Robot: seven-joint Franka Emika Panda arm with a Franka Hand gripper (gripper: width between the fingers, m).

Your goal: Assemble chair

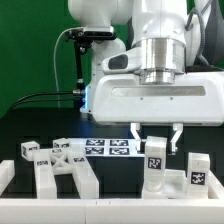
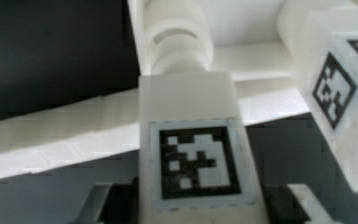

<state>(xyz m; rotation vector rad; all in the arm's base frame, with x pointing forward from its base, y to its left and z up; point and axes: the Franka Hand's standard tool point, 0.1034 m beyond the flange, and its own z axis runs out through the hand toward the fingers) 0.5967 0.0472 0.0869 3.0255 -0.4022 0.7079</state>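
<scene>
My gripper (image 1: 157,141) is shut on a long white chair leg (image 1: 156,152) that carries a square marker tag, and holds it upright over a white block (image 1: 160,181) near the table's front. In the wrist view the leg (image 2: 194,120) fills the middle, tag facing the camera, with its round peg end pointing away. One dark finger (image 2: 105,203) presses each side of it. Another tagged white piece (image 1: 197,172) stands just to the exterior view's right of the held leg, seen close by as a tagged block (image 2: 336,70) in the wrist view.
A white chair frame with crossed bars (image 1: 62,168) and small tagged blocks (image 1: 28,150) lie at the exterior view's left. The marker board (image 1: 105,148) lies behind them on the black table. A white rail (image 1: 110,214) runs along the front edge.
</scene>
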